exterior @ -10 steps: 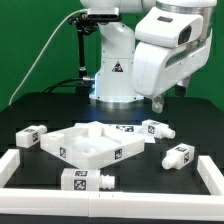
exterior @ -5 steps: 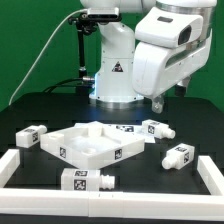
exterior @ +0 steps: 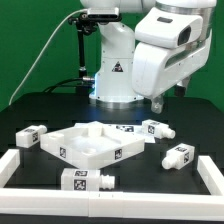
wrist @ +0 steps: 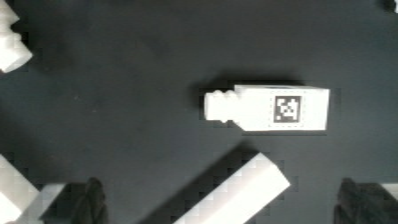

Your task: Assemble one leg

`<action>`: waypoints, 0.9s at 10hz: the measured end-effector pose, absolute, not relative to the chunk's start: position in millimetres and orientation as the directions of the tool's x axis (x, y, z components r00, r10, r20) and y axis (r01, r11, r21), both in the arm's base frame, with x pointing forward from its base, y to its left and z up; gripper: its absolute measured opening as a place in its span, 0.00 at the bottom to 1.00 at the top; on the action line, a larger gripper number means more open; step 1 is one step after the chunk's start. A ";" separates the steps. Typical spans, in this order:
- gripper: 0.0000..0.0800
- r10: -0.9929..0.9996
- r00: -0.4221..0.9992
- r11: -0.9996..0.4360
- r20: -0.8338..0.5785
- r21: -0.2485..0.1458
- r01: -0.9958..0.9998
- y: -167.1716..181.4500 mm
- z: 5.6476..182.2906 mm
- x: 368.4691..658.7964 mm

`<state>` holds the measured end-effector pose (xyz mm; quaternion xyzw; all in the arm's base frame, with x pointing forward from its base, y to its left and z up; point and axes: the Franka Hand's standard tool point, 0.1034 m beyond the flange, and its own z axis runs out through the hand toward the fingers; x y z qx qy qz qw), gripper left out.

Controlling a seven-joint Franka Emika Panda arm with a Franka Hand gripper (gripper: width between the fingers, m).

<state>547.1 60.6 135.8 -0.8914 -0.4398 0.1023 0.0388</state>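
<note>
Several white tagged legs lie on the black table: one right of the big square panel, one further front right, one at the exterior view's left and one at the front. My gripper hangs high above the right-hand legs and touches nothing. In the wrist view one leg lies on its side, stub pointing sideways, well ahead of my gripper. The dark fingers stand wide apart, open and empty.
A white rail frames the table's front and sides. The robot base stands at the back. In the wrist view a white bar runs slantwise between the fingers, and another white piece shows at the edge.
</note>
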 end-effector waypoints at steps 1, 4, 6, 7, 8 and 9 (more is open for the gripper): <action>0.81 0.773 0.614 -0.634 -0.160 -0.161 0.756 58.6 131.6 542.6; 0.81 0.704 0.697 -0.710 -0.134 -0.121 0.694 67.7 98.8 518.8; 0.81 0.705 0.697 -0.709 -0.127 -0.116 0.696 67.7 94.0 514.9; 0.81 0.705 0.697 -0.709 -0.127 -0.116 0.696 67.7 93.9 515.1; 0.81 0.705 0.697 -0.709 -0.127 -0.116 0.696 67.6 93.3 514.8; 0.81 0.685 0.717 -0.728 -0.128 -0.114 0.676 67.0 92.1 514.0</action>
